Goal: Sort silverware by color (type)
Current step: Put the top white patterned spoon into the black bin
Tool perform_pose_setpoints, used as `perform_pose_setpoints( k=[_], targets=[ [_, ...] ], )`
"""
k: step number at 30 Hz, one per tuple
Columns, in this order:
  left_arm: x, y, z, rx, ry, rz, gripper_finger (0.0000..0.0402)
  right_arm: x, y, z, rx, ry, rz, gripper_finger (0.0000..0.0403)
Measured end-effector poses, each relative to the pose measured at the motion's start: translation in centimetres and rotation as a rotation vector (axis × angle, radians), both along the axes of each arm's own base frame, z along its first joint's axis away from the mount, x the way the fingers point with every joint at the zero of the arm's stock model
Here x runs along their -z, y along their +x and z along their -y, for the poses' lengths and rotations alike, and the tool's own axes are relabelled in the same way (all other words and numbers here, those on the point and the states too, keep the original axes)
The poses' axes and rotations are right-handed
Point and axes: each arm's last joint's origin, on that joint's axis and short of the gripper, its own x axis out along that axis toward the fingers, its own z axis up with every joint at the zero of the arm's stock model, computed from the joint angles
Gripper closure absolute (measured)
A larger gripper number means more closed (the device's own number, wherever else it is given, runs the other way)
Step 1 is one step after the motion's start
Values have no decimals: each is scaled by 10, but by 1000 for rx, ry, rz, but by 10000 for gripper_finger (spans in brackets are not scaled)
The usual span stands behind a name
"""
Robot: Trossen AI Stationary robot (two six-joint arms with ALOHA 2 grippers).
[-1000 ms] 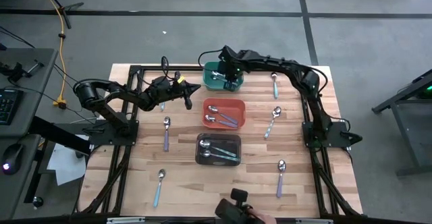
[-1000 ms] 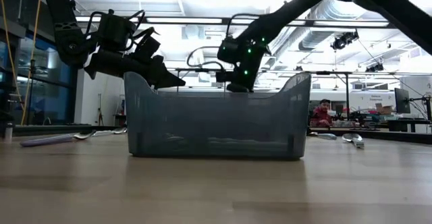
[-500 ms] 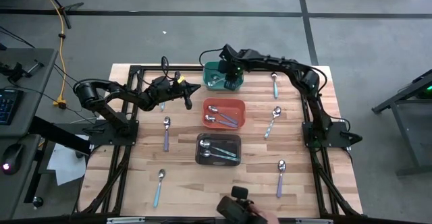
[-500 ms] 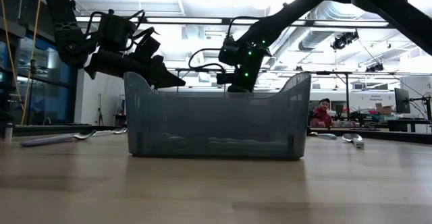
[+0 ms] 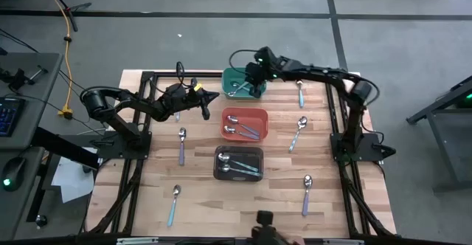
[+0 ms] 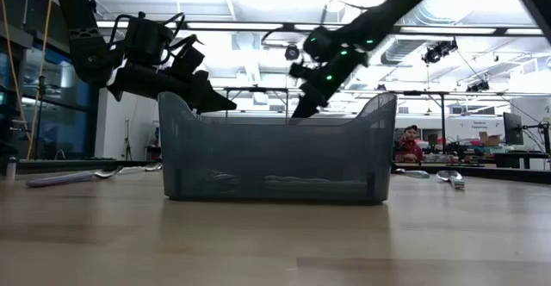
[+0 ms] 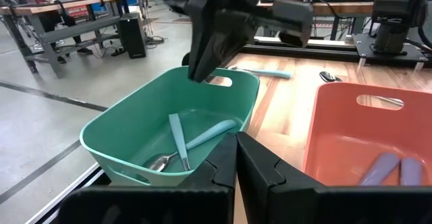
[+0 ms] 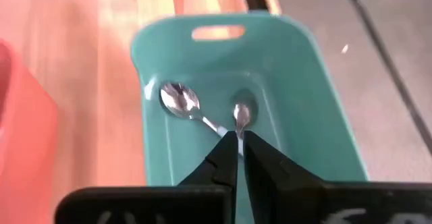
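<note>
While the left gripper (image 5: pixel 212 95) hangs above the table beside the green bin (image 5: pixel 230 77), fingers pressed together on nothing, we see the right gripper (image 5: pixel 253 77) poised over that bin's right end, its fingers also pressed together and empty. In the right wrist view those fingertips (image 8: pixel 233 150) meet well above the bin floor, where two spoons (image 8: pixel 202 113) lie with their silver bowls toward the handle slot. The left wrist view shows the same pair crossing one another, teal handles up against the bin wall.

Below the green bin sits the red bin (image 5: pixel 245 123), holding spoons with lavender handles, and below that the dark bin (image 5: pixel 238 163), holding spoons with light blue handles.

Six spoons lie loose on the wood. On the left, one with a purple handle (image 5: pixel 181 145) rests between the left arm's base and the bins, and a blue one (image 5: pixel 174 203) lies near the front edge. On the right, one (image 5: pixel 300 92) lies just beside the right arm near the back edge, another (image 5: pixel 298 132) is angled beside the red bin, and a purple one (image 5: pixel 306 193) lies toward the front. A sixth (image 5: pixel 177 115) is partly hidden under the left arm.
</note>
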Motion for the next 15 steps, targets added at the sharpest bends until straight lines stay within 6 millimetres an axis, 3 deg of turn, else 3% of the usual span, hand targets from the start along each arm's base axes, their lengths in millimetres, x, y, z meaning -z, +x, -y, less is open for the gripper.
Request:
perform_pose_setpoints(
  k=[8,15],
  targets=[
    [-6,5,-3,0,11,19,401,-12,-63,-31,96,-18,280,402],
    [-12,10,-6,0,16,26,401,-9,-125,-52,341,2,339,402]
  ],
)
